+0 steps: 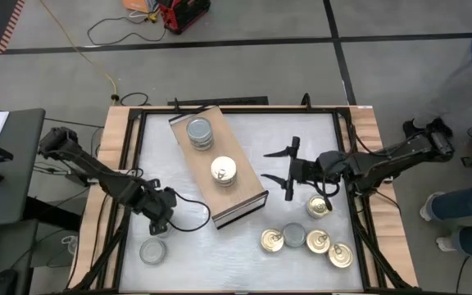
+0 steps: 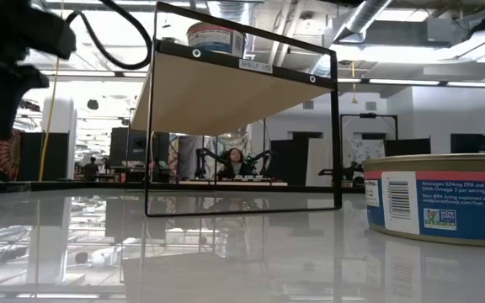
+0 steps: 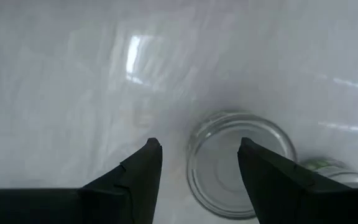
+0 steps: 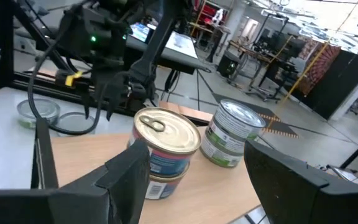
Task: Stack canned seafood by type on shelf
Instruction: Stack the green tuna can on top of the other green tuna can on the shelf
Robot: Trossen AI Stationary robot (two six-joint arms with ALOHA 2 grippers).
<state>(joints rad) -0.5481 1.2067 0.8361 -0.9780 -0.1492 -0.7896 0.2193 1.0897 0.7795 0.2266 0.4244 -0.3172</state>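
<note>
Two stacks of short round metal tins, silver-topped [image 1: 200, 133] and gold-topped [image 1: 224, 171], stand on the long light-wood shelf board [image 1: 196, 168]. Left of the board, the left gripper [image 3: 197, 158] hangs spread over a plain silver tin [image 1: 152, 251]. Right of it, the right gripper [image 1: 287, 169] hovers spread and empty.

Two tin stacks [image 1: 201, 133] on shelf [image 1: 244, 195], tins [image 1: 306, 239] right

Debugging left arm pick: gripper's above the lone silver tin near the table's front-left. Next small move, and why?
Probably shift the left gripper to centre it over the silver-topped tin, then lower. In the left wrist view the tin sits off-centre, partly behind one finger, partly in the gap. The jaws stand open, and the tin lies untouched on the table.
</note>
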